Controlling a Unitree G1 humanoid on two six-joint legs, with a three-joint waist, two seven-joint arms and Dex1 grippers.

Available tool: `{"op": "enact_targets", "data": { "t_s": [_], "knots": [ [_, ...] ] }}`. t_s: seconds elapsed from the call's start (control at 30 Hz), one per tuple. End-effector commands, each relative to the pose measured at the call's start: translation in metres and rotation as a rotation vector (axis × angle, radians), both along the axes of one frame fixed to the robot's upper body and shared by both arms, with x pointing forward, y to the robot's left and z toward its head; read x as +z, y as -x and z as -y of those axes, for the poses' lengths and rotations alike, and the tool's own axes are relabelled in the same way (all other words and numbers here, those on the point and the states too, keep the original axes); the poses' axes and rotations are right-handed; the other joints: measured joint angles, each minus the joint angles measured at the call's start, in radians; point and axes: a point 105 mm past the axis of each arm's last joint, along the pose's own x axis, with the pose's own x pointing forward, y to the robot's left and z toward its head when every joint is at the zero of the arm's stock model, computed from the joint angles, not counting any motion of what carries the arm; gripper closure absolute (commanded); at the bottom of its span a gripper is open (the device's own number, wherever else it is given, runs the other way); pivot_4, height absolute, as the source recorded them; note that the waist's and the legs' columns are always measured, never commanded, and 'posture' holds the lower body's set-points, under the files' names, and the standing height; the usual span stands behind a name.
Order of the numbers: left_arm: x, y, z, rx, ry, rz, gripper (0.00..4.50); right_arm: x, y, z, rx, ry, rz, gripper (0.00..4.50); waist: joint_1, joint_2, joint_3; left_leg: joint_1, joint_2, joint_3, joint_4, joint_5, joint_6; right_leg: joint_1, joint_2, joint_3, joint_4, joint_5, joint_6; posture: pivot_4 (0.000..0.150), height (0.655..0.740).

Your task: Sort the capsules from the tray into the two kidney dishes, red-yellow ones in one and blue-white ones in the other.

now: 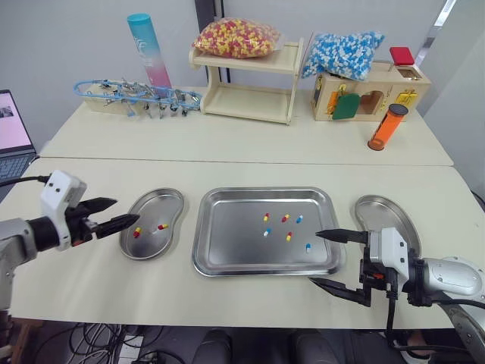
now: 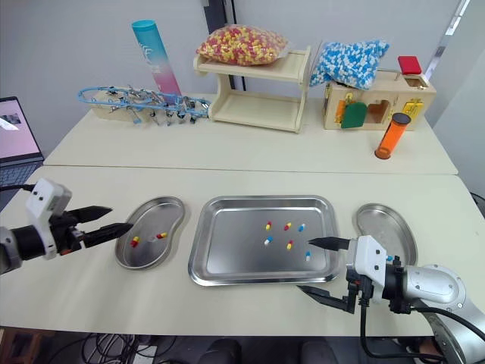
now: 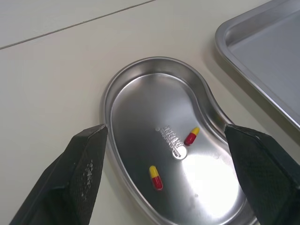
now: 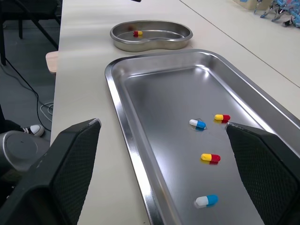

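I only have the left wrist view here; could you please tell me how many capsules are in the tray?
Observer: The tray holds six: three red-yellow capsules and three blue-white capsules.
Operator: Thank you. Where is the right gripper?
Observer: The right gripper is open at the tray's near right corner, beside the right kidney dish.
Operator: Which capsule lies nearest it?
Observer: The nearest blue-white capsule, just ahead of its upper finger.

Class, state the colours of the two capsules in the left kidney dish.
Both capsules are red and yellow, clearest in the left wrist view.
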Motion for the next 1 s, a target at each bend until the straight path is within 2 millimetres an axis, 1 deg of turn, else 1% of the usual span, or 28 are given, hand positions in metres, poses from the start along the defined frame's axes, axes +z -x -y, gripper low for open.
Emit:
{"op": "enact_targets", "data": {
  "t_s": [0.03,0.1,0.23,0.3,0.4,0.43,0.5,0.53,0.57,0.67,0.7,0.77,0.8,0.87,0.93,1.0],
  "knots": [
    [0.017,0.008,-0.01,-0.01,-0.039,0.065,0.41,0.011,-0.002,0.004,-0.014,0.003,0.078,0.0,0.002,0.0,0.0,0.0,0.0,0.0,0.0,0.0,0.0,0.0,0.0,0.0,0.0,0.0,0.0,0.15,0.74],
    [0.016,0.013,-0.011,-0.015,-0.044,0.085,0.41,0.012,-0.002,0.01,-0.035,0.014,0.087,0.0,0.004,0.0,0.0,0.0,0.0,0.001,0.0,0.0,0.0,0.0,0.0,0.0,0.0,0.0,0.0,0.15,0.74],
    [0.01,0.03,0.004,-0.083,-0.042,0.117,0.41,0.01,0.001,0.03,-0.109,0.041,0.087,0.0,0.005,0.0,0.0,-0.001,0.0,0.001,0.0,0.0,0.0,0.0,0.0,0.001,-0.001,0.0,0.0,0.15,0.74],
    [0.005,0.039,0.02,-0.14,-0.04,0.122,0.41,0.008,0.005,0.043,-0.144,0.074,0.076,0.0,0.006,0.0,0.0,-0.001,0.0,0.001,0.0,0.0,0.0,0.0,0.0,0.001,-0.001,0.0,0.0,0.15,0.74],
    [-0.004,0.058,0.055,-0.255,-0.004,0.104,0.41,0.006,0.01,0.066,-0.215,0.115,0.063,0.0,0.007,-0.001,0.0,0.0,0.0,0.002,0.0,0.0,0.0,0.001,-0.001,0.001,-0.001,0.0,0.0,0.15,0.74],
    [-0.006,0.063,0.064,-0.268,0.011,0.107,0.41,0.006,0.011,0.073,-0.237,0.126,0.063,0.0,0.008,-0.001,0.0,0.0,0.0,0.002,0.0,0.0,0.0,0.002,-0.001,0.001,-0.001,0.0,0.0,0.15,0.74],
    [-0.012,0.067,0.074,-0.253,0.043,0.114,0.41,0.006,0.014,0.088,-0.282,0.156,0.068,0.0,0.008,-0.001,-0.001,0.001,0.0,0.002,0.0,0.0,0.0,0.002,-0.001,0.001,-0.001,0.0,0.0,0.15,0.74],
    [-0.015,0.068,0.077,-0.237,0.056,0.122,0.23,0.005,0.017,0.096,-0.309,0.167,0.066,0.0,0.008,-0.001,-0.001,0.001,0.0,0.002,0.0,0.0,0.0,0.003,-0.001,0.001,-0.001,0.0,0.0,0.15,0.74],
    [-0.018,0.07,0.079,-0.221,0.065,0.126,0.04,0.005,0.018,0.102,-0.329,0.175,0.063,0.0,0.008,0.0,-0.001,0.002,0.0,0.002,0.0,0.0,0.0,0.003,-0.001,0.001,-0.001,0.0,0.0,0.15,0.74],
    [-0.025,0.076,0.079,-0.16,0.106,0.138,0.02,0.0,0.026,0.121,-0.385,0.212,0.047,0.0,0.007,0.0,-0.001,0.002,0.0,0.003,0.0,0.0,0.0,0.003,-0.001,0.001,-0.001,0.0,0.0,0.15,0.74],
    [-0.028,0.08,0.078,-0.146,0.128,0.129,0.02,-0.001,0.029,0.128,-0.402,0.225,0.046,0.0,0.007,0.0,-0.001,0.002,0.0,0.003,0.0,0.0,0.0,0.004,-0.001,0.002,-0.001,0.0,0.0,0.15,0.74],
    [-0.041,0.094,0.071,-0.081,0.163,0.075,0.02,-0.002,0.029,0.144,-0.475,0.231,0.04,0.0,0.004,0.0,-0.001,0.002,0.0,0.003,0.0,0.0,0.0,0.003,-0.001,0.002,-0.001,0.0,0.0,0.15,0.74],
    [-0.047,0.102,0.069,-0.075,0.159,0.057,0.02,-0.003,0.03,0.148,-0.489,0.233,0.036,0.0,0.002,-0.001,-0.001,0.002,0.0,0.004,0.0,0.0,0.0,0.003,-0.001,0.003,-0.002,0.0,0.0,0.15,0.74],
    [-0.058,0.113,0.066,-0.064,0.149,0.028,0.02,-0.004,0.029,0.15,-0.5,0.222,0.026,0.0,0.003,-0.001,-0.001,0.002,0.0,0.005,0.0,0.0,0.0,0.003,-0.001,0.003,-0.002,0.0,0.0,0.15,0.74],
    [-0.065,0.118,0.063,-0.048,0.141,0.028,0.02,-0.002,0.026,0.152,-0.529,0.197,0.01,0.0,0.005,0.0,-0.001,0.002,0.0,0.004,0.0,0.0,0.0,0.003,-0.001,0.003,-0.002,0.0,-0.001,0.15,0.74],
    [-0.067,0.12,0.066,-0.071,0.129,0.041,0.02,0.0,0.024,0.153,-0.53,0.209,0.006,0.0,0.008,0.0,-0.002,0.002,0.0,0.005,0.0,0.0,0.0,0.003,-0.001,0.003,-0.002,0.0,-0.001,0.15,0.74]
  ]
}}
